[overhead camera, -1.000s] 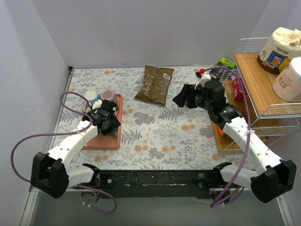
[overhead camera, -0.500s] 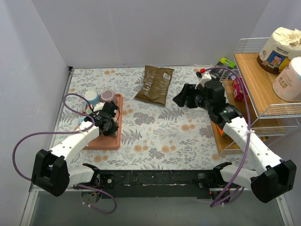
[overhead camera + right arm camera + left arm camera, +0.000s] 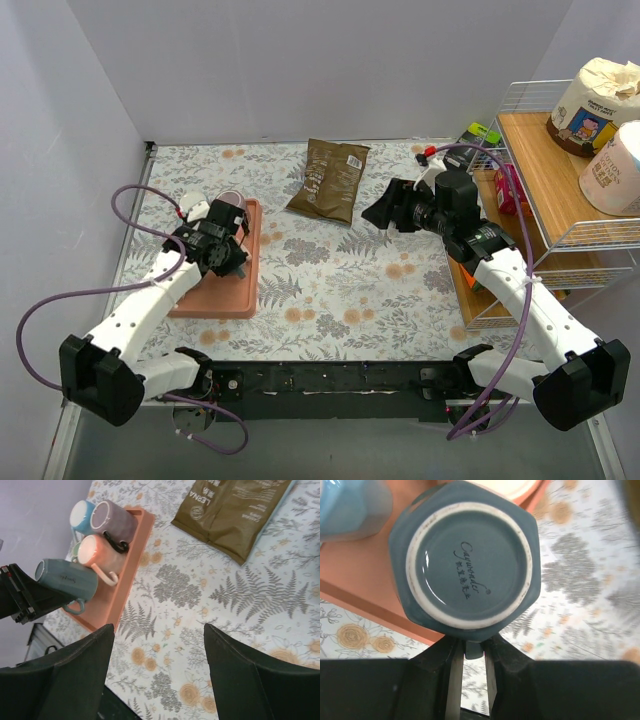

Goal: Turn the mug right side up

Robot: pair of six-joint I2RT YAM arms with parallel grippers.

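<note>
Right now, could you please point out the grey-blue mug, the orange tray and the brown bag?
grey-blue mug (image 3: 470, 565): left wrist view, centre of its base.
orange tray (image 3: 107, 610): right wrist view, bare floor near its edge.
brown bag (image 3: 330, 180): top external view, its middle.

Slate-blue mug (image 3: 465, 560): matching glazed base ringed by an off-white band, dark script lettering at centre. Sky-blue mug (image 3: 82, 515), mauve mug (image 3: 117, 522) and peach mug (image 3: 97, 552): plain glazes. Tray (image 3: 135, 555): terracotta-salmon. Tablecloth (image 3: 165, 645): white, printed with grey ferns and orange blossoms. Snack bag (image 3: 235, 510): olive-brown with pale lettering. Left arm (image 3: 140, 310) and right arm (image 3: 535, 305): white shells, black joints; cables (image 3: 100, 289): purple. Shelf (image 3: 540, 170): light wood, white wire.
</note>
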